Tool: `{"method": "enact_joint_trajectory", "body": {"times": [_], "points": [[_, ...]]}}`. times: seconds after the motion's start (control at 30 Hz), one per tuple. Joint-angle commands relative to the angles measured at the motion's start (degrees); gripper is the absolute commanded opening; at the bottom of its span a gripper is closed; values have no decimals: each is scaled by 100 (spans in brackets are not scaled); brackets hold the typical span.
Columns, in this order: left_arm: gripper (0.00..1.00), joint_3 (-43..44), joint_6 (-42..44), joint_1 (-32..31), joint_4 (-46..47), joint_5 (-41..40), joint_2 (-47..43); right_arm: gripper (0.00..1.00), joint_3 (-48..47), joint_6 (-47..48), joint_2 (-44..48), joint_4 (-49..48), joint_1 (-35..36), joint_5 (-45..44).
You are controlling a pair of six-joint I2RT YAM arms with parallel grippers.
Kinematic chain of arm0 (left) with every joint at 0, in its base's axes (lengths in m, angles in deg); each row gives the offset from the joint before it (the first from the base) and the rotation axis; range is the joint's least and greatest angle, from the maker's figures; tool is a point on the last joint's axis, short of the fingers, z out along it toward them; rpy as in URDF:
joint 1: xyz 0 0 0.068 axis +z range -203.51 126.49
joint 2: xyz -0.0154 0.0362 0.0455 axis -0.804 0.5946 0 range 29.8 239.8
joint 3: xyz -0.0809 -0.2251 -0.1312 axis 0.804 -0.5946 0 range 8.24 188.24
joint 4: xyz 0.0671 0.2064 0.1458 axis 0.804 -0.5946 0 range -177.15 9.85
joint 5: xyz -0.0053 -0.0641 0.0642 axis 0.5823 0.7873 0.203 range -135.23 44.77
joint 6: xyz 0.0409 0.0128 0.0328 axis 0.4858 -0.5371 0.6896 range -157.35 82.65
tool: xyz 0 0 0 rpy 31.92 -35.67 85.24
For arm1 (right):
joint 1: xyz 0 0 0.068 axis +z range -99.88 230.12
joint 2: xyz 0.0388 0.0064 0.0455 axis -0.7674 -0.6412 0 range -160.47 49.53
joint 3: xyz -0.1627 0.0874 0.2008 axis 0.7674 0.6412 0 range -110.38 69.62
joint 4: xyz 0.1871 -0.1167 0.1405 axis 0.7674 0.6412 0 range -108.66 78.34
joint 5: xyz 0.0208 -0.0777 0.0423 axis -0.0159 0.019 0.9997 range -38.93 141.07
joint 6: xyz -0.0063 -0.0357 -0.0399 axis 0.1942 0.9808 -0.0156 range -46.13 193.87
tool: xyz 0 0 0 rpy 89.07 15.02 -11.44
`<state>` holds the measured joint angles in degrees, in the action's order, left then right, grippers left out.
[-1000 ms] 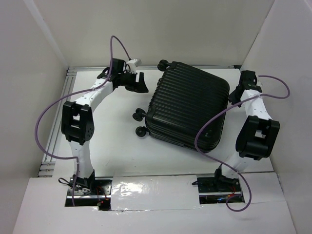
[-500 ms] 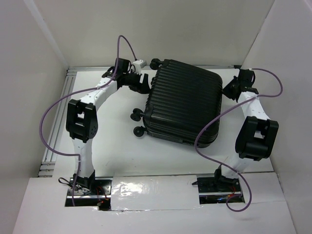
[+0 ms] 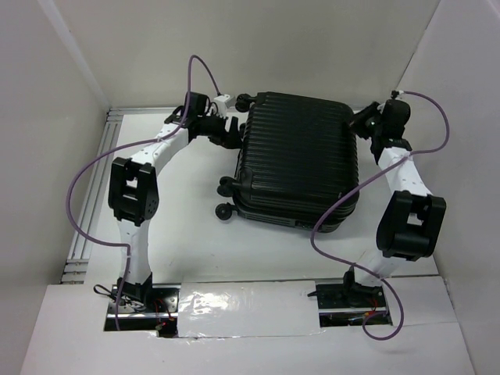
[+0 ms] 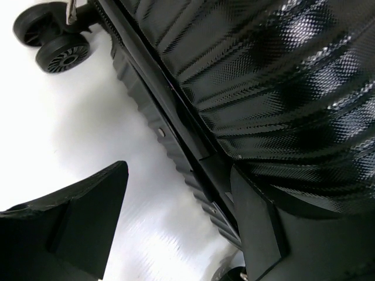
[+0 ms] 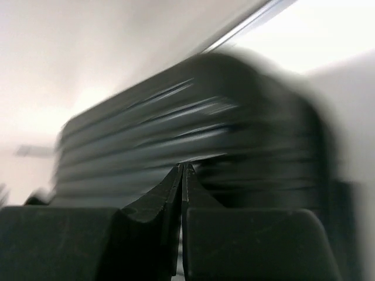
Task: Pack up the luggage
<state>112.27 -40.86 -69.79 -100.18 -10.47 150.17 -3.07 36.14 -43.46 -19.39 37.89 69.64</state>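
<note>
The luggage [image 3: 297, 160] lies flat on the table [image 3: 180, 234] between both arms, wheels [image 3: 226, 211] toward the left gripper [image 3: 228, 130], which is spread wide against its side, while the right gripper [image 3: 365, 125], seemingly pressed together and empty, noses its far-right corner.

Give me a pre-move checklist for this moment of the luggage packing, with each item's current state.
1. Luggage open for packing: not ok. The shell is closed and lies flat on the table.
2. Left gripper ready to grasp: ok. Its jaws are wide, beside the wheeled side's far end.
3. Left fingers touching the luggage: cannot tell.
4. Right gripper holding something: cannot tell. Its jaws are shut at the far right corner, and the wrist view is blurred.
5. Purple cable clear of the luggage: not ok. From overhead, the right arm's cable crosses the near right corner.
</note>
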Motion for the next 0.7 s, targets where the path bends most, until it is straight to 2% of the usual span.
{"method": "enact_joint_trajectory", "body": {"times": [0.0,0.07,0.13,0.27,0.37,0.5,0.57,0.67], "points": [[83,346,-256,-403,368,655,293,7,-44,-164,500,-50,414,693],[83,398,-256,-403,307,602,355,8,158,-164,746,-50,414,578],[83,399,-256,-403,307,541,408,8,219,-164,887,361,414,281],[83,329,-308,-324,306,330,338,8,159,38,1361,1293,240,-1000],[84,258,-703,8,439,128,267,11,-122,223,1555,1935,11,-1442],[84,311,-1318,448,571,-100,214,14,-658,232,1626,3033,-472,-2566],[84,311,-1468,563,571,-390,214,9,-659,301,1547,3341,-657,-2569],[84,311,-1469,678,571,-865,162,4,-222,372,1486,3264,-790,-2507]]}}
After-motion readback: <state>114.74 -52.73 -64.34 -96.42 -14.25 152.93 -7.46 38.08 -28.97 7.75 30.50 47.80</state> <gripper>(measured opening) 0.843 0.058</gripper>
